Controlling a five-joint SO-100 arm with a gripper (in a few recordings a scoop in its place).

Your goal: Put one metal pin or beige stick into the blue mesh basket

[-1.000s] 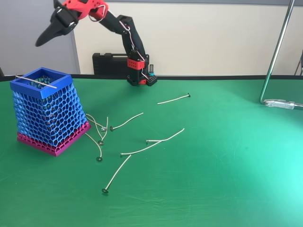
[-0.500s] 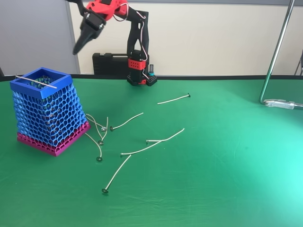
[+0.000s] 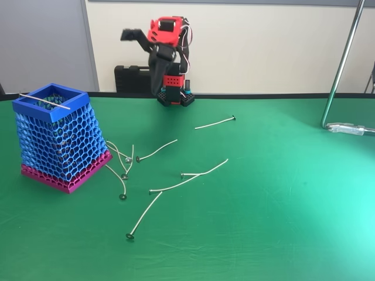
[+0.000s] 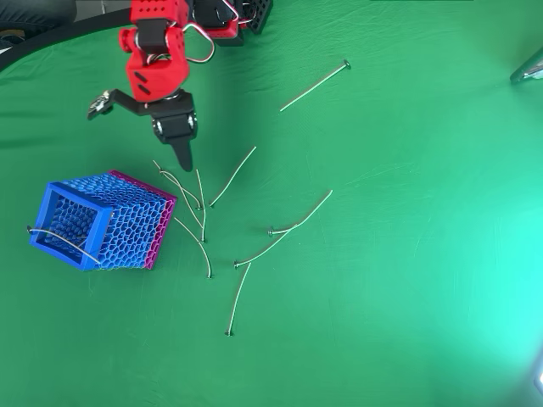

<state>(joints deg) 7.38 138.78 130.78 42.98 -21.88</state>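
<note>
Hand [image 4: 140, 127] shut and seemingly empty, well apart from the stick [image 4: 59, 242] across the basket [image 4: 51, 222] rim.

I see my arm folded up close over its base, wrist raised, the gripper [image 4: 140, 127] pointing down toward the worktop. Its jaws are shut and hold nothing.

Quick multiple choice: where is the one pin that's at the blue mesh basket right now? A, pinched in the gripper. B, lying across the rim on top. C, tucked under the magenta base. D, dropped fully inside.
B: the pin lies across the solid rim of the blue mesh basket, one end overhanging the edge, while the gripper is open and empty.
</note>
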